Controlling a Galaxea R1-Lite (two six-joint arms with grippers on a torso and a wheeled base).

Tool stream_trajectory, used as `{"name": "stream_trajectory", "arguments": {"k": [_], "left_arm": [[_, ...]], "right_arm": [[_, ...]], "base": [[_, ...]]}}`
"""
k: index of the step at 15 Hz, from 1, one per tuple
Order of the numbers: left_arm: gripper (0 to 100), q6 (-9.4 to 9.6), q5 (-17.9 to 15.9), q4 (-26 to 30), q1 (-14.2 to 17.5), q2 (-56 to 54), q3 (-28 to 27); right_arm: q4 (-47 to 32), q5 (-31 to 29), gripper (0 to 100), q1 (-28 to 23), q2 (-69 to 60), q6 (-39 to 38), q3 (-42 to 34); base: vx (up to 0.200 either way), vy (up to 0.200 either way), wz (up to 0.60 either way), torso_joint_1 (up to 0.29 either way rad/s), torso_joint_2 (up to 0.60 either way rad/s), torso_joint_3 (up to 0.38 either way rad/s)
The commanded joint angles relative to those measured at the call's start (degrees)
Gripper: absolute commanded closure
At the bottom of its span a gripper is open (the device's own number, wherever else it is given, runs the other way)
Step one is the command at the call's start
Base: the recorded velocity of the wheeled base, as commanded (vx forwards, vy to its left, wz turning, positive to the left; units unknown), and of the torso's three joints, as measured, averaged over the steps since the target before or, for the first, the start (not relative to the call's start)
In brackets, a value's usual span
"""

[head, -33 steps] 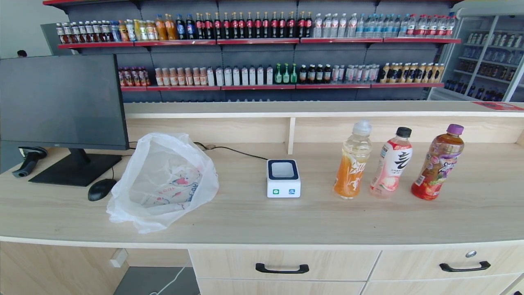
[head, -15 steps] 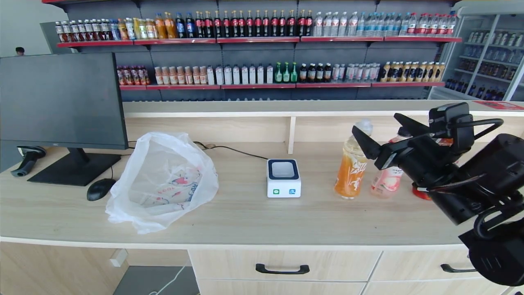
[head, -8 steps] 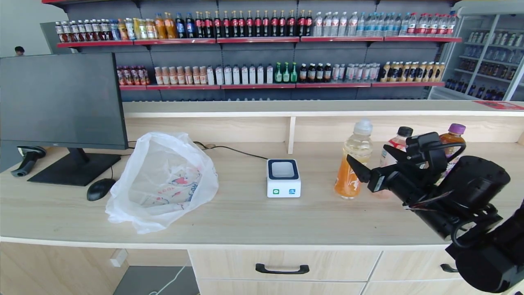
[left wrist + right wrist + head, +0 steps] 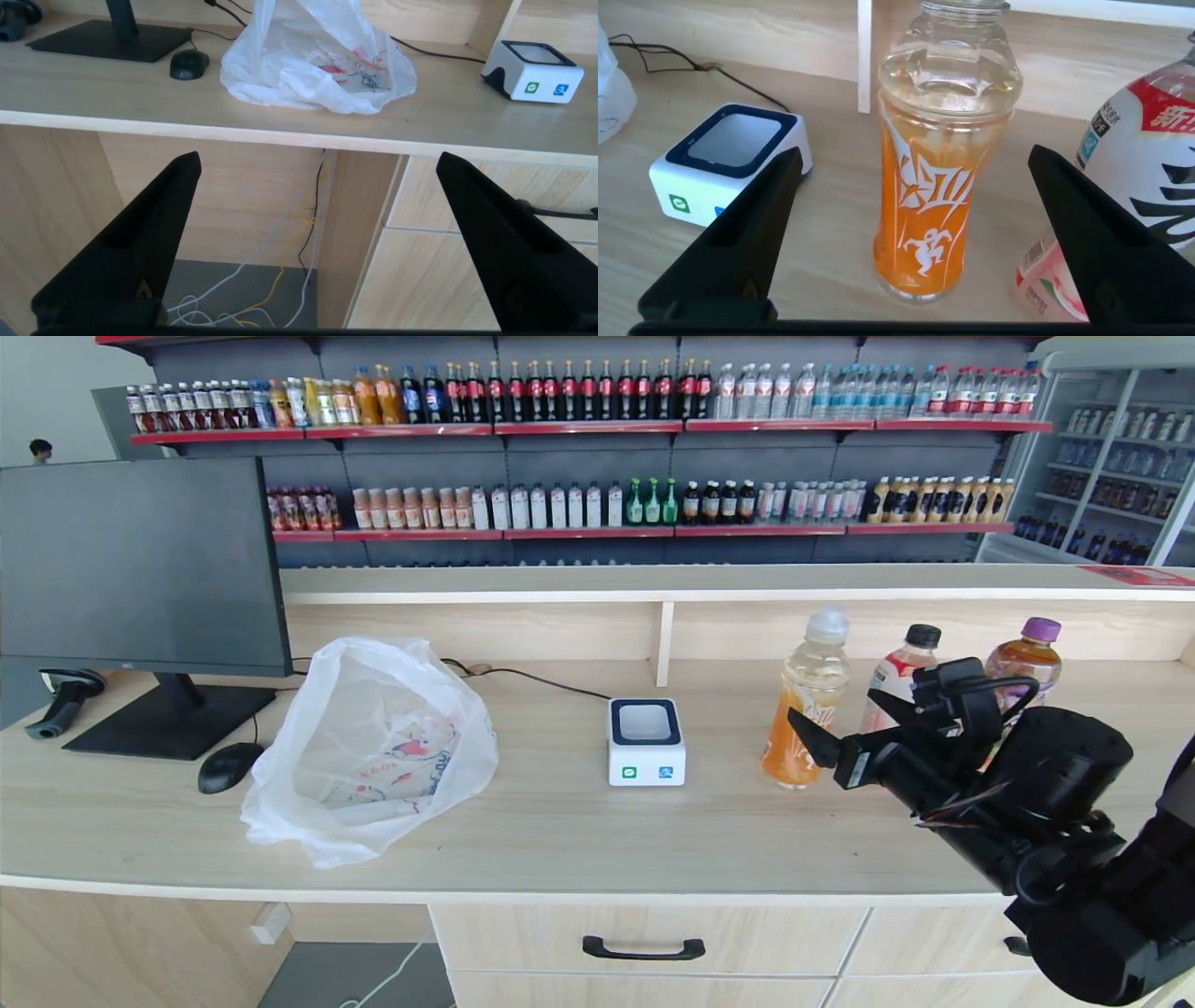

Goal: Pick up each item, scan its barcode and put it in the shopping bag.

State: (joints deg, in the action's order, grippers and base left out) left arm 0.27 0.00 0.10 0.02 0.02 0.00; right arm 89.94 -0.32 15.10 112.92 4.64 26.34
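Observation:
Three bottles stand in a row on the counter's right side: an orange drink bottle [image 4: 808,700] [image 4: 943,159], a pink-and-white bottle with a black cap [image 4: 894,674] [image 4: 1148,121], and a purple-capped bottle [image 4: 1027,658]. My right gripper [image 4: 840,721] [image 4: 915,247] is open, low over the counter, just in front of the orange bottle, which sits centred between its fingers but apart from them. The white scanner box [image 4: 646,742] [image 4: 729,154] [image 4: 534,73] stands mid-counter. The white plastic shopping bag [image 4: 373,747] [image 4: 313,56] lies open to its left. My left gripper [image 4: 318,252] is open, below counter height.
A monitor [image 4: 140,569], a mouse [image 4: 229,767] and a handheld scanner [image 4: 61,700] occupy the counter's left end. A cable [image 4: 532,679] runs behind the scanner box. A raised ledge [image 4: 728,583] with a divider backs the counter. Drawers with handles [image 4: 644,949] sit below.
My right arm has come in from the right, then dropped lower and nearer the counter, its open fingers now level with the orange bottle's lower half. Nothing on the counter has moved.

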Motion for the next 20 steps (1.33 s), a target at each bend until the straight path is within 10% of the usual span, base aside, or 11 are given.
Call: {"name": "stream_trajectory", "arguments": {"k": [1,20], "left_arm": [[0,0.0,0.0,-0.01,0.06,-0.02,0.0],[0,0.0,0.0,-0.01,0.06,-0.02,0.0]], "right_arm": [[0.06,-0.03,0,-0.25,1.6,0.01,0.55],[0.06,-2.58,0,0.98,8.1,-2.18,3.01]], "base": [[0.0,0.0,0.0,0.0,0.0,0.0],[0.0,0.0,0.0,0.0,0.0,0.0]]}}
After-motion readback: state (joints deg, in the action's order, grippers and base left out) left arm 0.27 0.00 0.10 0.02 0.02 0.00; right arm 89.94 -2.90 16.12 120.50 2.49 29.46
